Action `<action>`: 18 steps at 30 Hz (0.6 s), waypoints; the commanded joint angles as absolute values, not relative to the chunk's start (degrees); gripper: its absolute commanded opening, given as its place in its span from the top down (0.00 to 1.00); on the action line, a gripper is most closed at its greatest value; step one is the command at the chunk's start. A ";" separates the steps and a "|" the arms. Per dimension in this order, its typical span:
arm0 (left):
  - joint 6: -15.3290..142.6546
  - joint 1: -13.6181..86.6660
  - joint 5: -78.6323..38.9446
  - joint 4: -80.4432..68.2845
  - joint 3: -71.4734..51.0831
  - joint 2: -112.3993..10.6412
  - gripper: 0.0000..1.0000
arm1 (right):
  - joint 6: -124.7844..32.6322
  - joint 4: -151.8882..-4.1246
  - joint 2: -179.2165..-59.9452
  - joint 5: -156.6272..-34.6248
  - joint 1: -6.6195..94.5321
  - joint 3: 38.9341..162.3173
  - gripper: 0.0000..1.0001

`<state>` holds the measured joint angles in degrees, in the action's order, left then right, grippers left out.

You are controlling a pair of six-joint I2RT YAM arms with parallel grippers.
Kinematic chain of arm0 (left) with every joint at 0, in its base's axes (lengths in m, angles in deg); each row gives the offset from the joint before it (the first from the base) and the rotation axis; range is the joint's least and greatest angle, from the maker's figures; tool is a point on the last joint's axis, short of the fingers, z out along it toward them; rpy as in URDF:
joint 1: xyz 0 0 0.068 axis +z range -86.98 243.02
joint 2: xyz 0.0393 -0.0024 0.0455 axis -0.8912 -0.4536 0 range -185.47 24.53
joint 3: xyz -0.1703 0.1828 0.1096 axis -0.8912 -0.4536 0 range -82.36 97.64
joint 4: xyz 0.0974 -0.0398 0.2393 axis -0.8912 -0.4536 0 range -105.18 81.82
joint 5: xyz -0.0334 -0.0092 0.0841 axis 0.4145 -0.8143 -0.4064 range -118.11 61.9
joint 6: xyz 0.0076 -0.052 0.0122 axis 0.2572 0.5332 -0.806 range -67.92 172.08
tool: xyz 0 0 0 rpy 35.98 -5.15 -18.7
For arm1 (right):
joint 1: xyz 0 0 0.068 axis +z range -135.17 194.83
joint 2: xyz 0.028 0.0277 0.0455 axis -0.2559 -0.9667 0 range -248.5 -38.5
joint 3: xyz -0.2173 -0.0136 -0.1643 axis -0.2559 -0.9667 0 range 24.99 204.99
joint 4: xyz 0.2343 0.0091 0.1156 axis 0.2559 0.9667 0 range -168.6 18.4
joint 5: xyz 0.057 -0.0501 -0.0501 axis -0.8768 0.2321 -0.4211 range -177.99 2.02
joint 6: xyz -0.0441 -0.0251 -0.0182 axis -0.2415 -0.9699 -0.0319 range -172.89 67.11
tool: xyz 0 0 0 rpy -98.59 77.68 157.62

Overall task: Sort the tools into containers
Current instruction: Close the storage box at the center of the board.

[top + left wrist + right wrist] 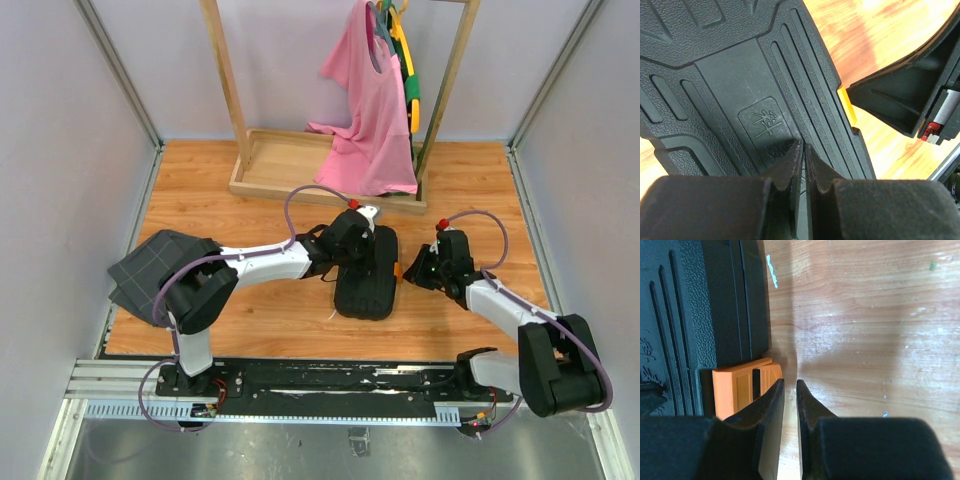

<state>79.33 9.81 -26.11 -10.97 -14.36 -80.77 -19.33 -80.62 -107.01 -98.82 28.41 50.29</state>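
Note:
The black tool case point(365, 275) lies closed on the wooden table, its ribbed lid point(740, 75) facing up. None of the tools are in view. My left gripper point(362, 248) is shut with its tips point(804, 145) down on the lid and nothing between them. A small orange latch point(737, 387) sticks out of the case's right side point(700, 305). My right gripper point(790, 382) hangs low just beside that latch point(398, 270), its fingers drawn together to a thin slit over bare wood, holding nothing. Its left finger overlaps the latch in view.
A dark grey grid-patterned fabric point(155, 270) lies at the table's left edge. A wooden clothes rack point(225, 90) with a pink shirt point(370, 110) stands at the back, its base tray point(280, 165) just behind the case. Grey walls close in both sides.

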 commanded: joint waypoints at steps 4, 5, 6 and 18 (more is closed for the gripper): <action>78.56 8.44 -25.66 -20.31 -16.77 -86.12 0.88 | -21.87 -82.74 -111.29 -103.78 29.38 53.37 0.84; 78.54 8.44 -25.65 -20.31 -16.74 -86.20 0.88 | -22.01 -82.96 -112.00 -104.33 29.34 53.59 0.84; 78.54 8.44 -25.62 -20.31 -16.71 -86.29 0.88 | -22.06 -83.14 -112.69 -104.91 29.33 53.82 0.84; 78.36 8.44 -25.24 -20.31 -16.01 -86.96 0.88 | -22.39 -84.50 -118.26 -109.36 30.54 54.89 0.86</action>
<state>79.31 9.75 -25.97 -11.21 -13.64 -81.25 -21.91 -83.57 -116.78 -106.03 28.70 53.70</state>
